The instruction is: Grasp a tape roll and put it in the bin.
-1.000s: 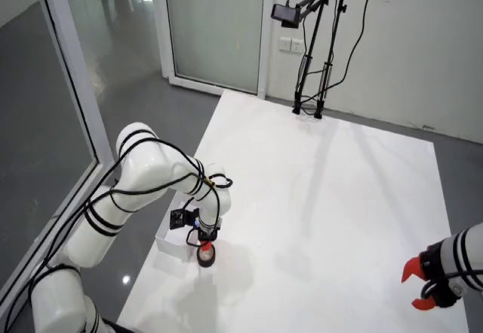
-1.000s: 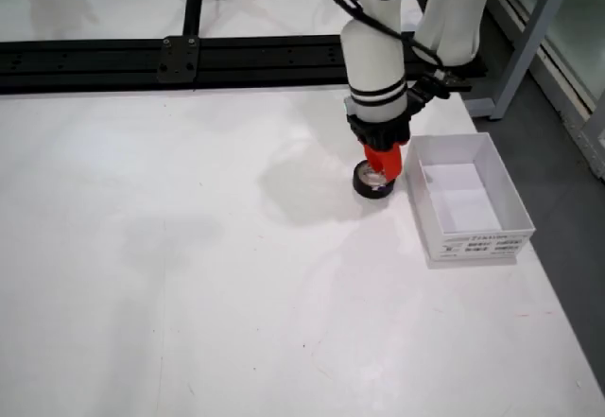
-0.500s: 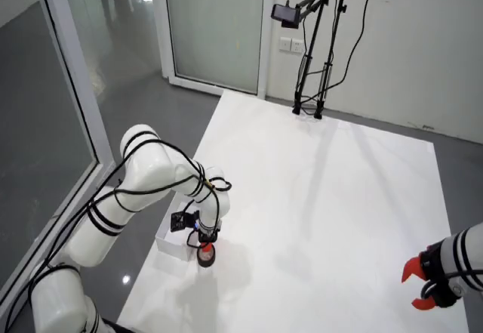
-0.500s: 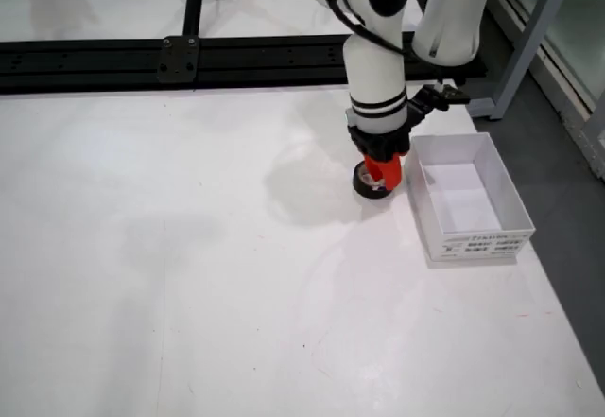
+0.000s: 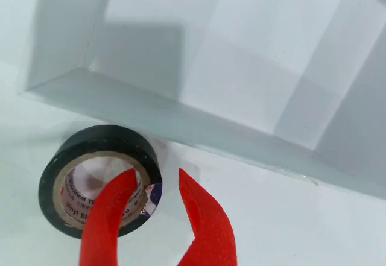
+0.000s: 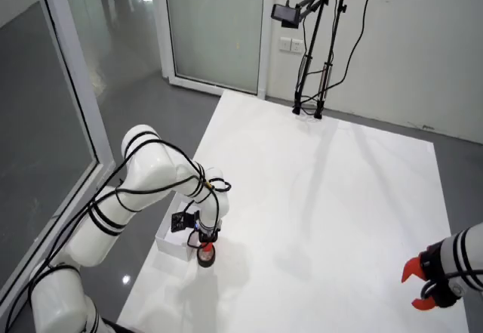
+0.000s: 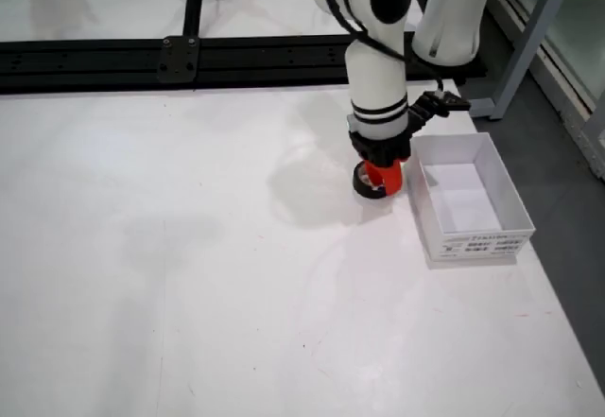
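In the view that rides on the gripper, a black tape roll (image 5: 102, 136) with a printed cardboard core lies flat on the white table, just in front of the near wall of the white bin (image 5: 181, 121). My red-fingered gripper (image 5: 155, 178) straddles the roll's right-hand wall: one finger is inside the core, the other outside with a small gap to the tape. The jaws are open. In the view from the side, the gripper (image 7: 383, 179) points down on the tape roll (image 7: 362, 182), just left of the bin (image 7: 473, 242), which holds nothing.
In the view from above, the bin (image 6: 170, 244) sits near the table's left edge beside the arm's base. A second arm with a red gripper (image 6: 419, 284) stands at the far right. A black rail (image 7: 180, 58) runs along the back in the side view.
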Robot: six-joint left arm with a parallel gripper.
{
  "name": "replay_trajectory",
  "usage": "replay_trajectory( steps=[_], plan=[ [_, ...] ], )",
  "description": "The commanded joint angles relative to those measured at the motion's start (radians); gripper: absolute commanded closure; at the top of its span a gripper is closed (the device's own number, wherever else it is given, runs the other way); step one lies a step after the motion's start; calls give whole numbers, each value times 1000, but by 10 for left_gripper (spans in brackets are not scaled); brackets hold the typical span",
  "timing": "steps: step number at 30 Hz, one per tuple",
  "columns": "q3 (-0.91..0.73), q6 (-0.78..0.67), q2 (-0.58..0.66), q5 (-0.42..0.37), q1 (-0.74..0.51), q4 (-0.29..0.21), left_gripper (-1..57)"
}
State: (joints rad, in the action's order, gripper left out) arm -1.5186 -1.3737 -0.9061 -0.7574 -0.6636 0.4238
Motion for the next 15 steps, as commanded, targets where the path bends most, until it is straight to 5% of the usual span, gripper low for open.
replay_trajectory(
  steps=[1,15],
  plan=[
    [0,-7,-13,27,2,4,448],
    [0,-7,-13,29,-14,-22,570]
  ],
)
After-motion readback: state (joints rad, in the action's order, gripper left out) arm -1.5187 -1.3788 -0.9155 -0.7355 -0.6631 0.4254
